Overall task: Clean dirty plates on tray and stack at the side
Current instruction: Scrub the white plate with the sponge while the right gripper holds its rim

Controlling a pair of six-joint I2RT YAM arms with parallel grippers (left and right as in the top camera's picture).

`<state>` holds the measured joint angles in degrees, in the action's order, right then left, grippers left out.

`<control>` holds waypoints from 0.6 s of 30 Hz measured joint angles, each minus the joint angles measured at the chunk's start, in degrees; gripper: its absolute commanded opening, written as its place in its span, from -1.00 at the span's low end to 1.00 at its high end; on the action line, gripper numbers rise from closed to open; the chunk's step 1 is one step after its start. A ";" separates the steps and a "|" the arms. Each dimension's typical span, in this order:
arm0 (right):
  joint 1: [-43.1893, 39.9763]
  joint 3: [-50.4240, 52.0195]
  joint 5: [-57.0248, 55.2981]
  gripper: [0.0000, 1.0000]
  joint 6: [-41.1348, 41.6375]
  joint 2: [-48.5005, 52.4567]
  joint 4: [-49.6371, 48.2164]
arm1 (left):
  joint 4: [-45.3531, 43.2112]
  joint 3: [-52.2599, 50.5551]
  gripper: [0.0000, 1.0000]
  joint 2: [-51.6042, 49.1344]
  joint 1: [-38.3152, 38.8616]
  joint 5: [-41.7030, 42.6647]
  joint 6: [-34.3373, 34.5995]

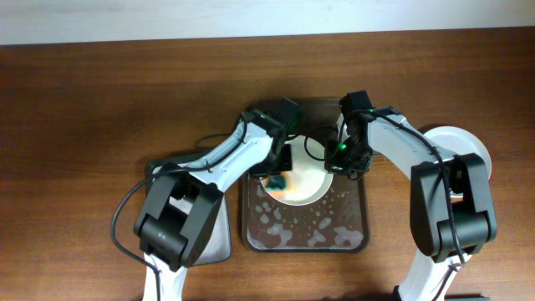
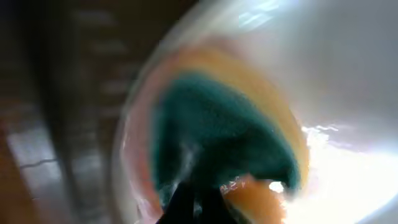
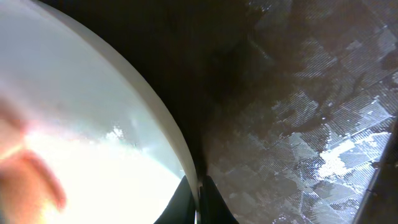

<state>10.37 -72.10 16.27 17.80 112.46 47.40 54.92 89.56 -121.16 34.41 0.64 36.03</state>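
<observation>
Here, the white plate (image 1: 305,189) lay on the wet, foam-flecked dark tray (image 1: 344,238) at the middle of the brown wooden table (image 1: 100,100). The left gripper (image 1: 282,169) was clenched on a green-and-orange sponge (image 2: 217,137) against the plate's face; the right gripper (image 3: 198,190) was clamped on the plate's rim.

It looked like a robotics lab bench got up as a kitchen. A black-and-white left arm (image 1: 226,159) and right arm (image 1: 418,155), cables (image 1: 125,209) trailing loose, stood at a plain wood-grain table (image 1: 100,92) against a pale wall (image 1: 251,17). The kitchen touches were a wet tray (image 1: 351,238), a plate (image 1: 313,188) and a sponge (image 1: 276,180).
</observation>
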 measured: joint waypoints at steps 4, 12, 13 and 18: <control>1.03 0.00 2.14 -0.92 0.26 0.22 -0.48 | 5.49 4.85 -1.00 -1.55 -0.76 -9.07 -1.18; 0.20 0.00 0.96 -0.92 0.83 0.22 0.17 | -4.28 5.33 -1.00 -3.19 -1.22 1.95 -2.21; 0.09 0.00 0.76 -0.92 0.83 0.22 0.15 | -5.49 5.35 -1.00 -3.26 -1.16 3.72 -2.19; -0.07 0.00 0.52 -0.92 0.85 0.22 0.17 | -13.38 5.40 -1.00 -4.22 1.99 12.98 -2.21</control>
<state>10.31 -72.10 16.80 18.65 112.68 47.57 41.54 94.96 -125.38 36.40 13.63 33.82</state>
